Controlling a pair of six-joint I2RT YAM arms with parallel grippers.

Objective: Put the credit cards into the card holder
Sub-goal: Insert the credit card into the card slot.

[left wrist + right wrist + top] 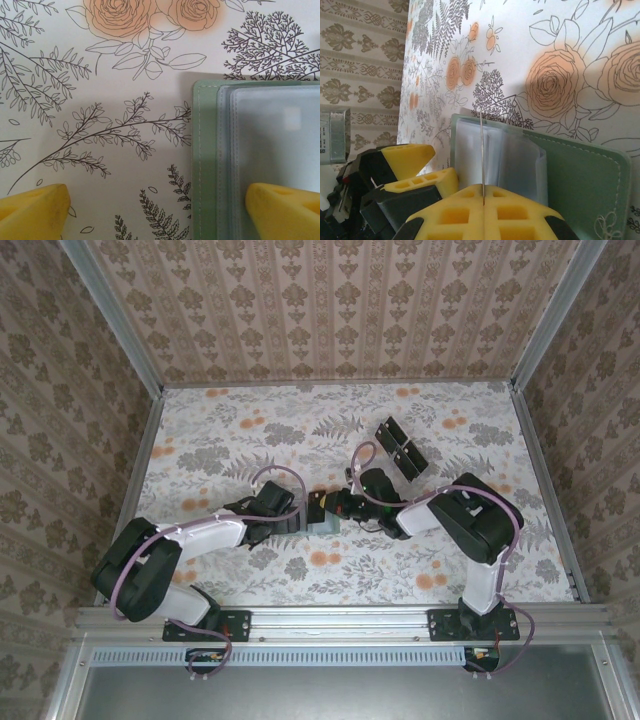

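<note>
Dull grey-green stitched card holder (205, 165) lies open, clear plastic sleeves showing, its edge between the wide-spread, empty left jaws. The right jaws pinch a thin dark credit card (481, 150) edge-on, just ahead at a sleeve.

The card holder (204, 165), at the right of the left wrist view, has a matt grey-green cover that looks like leather, with a fine stitched seam along its edge. Its inner sleeves (280, 130) are clear, slightly milky plastic with a soft sheen. The table cover (100, 75) is smooth, matt and flower-printed. The left gripper (157, 212) has fingers (35, 212) of matt yellow plastic. The right gripper (483, 200) has the same, moulded with square pockets and pressed on a thin, smooth-edged card (481, 150). The rail (340, 618) at the bottom of the top view is dull metal.
</note>
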